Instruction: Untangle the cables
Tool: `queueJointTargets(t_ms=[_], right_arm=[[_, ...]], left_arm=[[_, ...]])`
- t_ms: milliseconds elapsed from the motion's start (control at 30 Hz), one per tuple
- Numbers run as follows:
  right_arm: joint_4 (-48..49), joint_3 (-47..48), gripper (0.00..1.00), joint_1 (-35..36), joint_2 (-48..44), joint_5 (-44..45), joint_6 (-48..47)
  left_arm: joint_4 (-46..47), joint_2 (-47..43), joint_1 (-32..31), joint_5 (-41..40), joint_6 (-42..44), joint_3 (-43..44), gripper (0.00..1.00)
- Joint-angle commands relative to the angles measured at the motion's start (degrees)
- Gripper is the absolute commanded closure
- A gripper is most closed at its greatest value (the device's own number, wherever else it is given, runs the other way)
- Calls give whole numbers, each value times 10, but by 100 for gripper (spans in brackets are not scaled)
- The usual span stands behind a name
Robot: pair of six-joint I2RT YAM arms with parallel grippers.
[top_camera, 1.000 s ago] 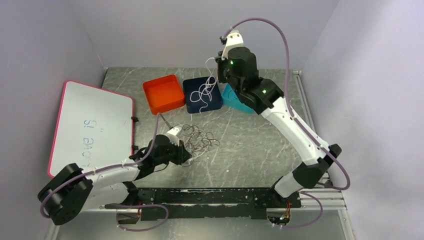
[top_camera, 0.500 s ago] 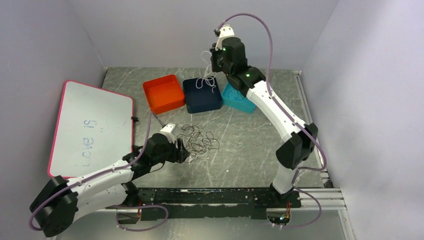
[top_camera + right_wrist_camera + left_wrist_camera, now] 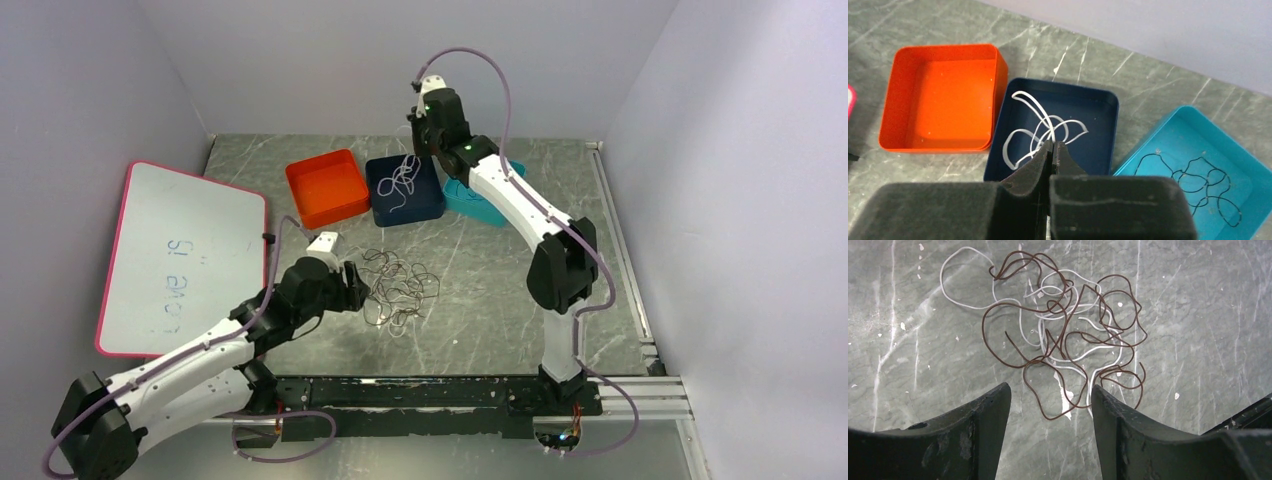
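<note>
A tangle of brownish-red and white cables (image 3: 398, 285) (image 3: 1063, 335) lies loose on the grey table. My left gripper (image 3: 352, 287) (image 3: 1050, 390) is open just short of its near side, with one brown loop reaching between the fingertips and nothing held. My right gripper (image 3: 421, 133) (image 3: 1053, 145) is raised over the navy tray (image 3: 425, 207) (image 3: 1095, 145), shut on a white cable (image 3: 400, 178) (image 3: 1040, 127) whose loops hang down into that tray. A thin black cable (image 3: 1198, 180) lies in the teal tray (image 3: 482, 205) (image 3: 1168, 145).
An empty orange tray (image 3: 327, 187) (image 3: 938, 100) stands left of the navy one. A pink-rimmed whiteboard (image 3: 180, 255) lies at the left. The back wall rises right behind the trays. A black rail (image 3: 420, 392) runs along the near edge.
My left gripper has opened and drawn back to the left of the tangle. The right arm has come down and slightly left, carrying the white cable over the navy tray.
</note>
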Motion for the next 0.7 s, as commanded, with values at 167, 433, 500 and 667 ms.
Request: queueJointTargets(t_ms=[167,433,500,667], right_arm=[[-16,21,100,-11,78,-50,-3],[-99,50,100,-13,156,-110,-22],[-107,47,98,-13,161,-102,-26],[-112,32,82,-14,157,-84,-30]], left_arm=[[-12,18,-3,-16,5,19,35],[63,74,3,81,7,8,37],[78,77,5,83,-4,0,36],[78,83,11,80,-6,2,36]])
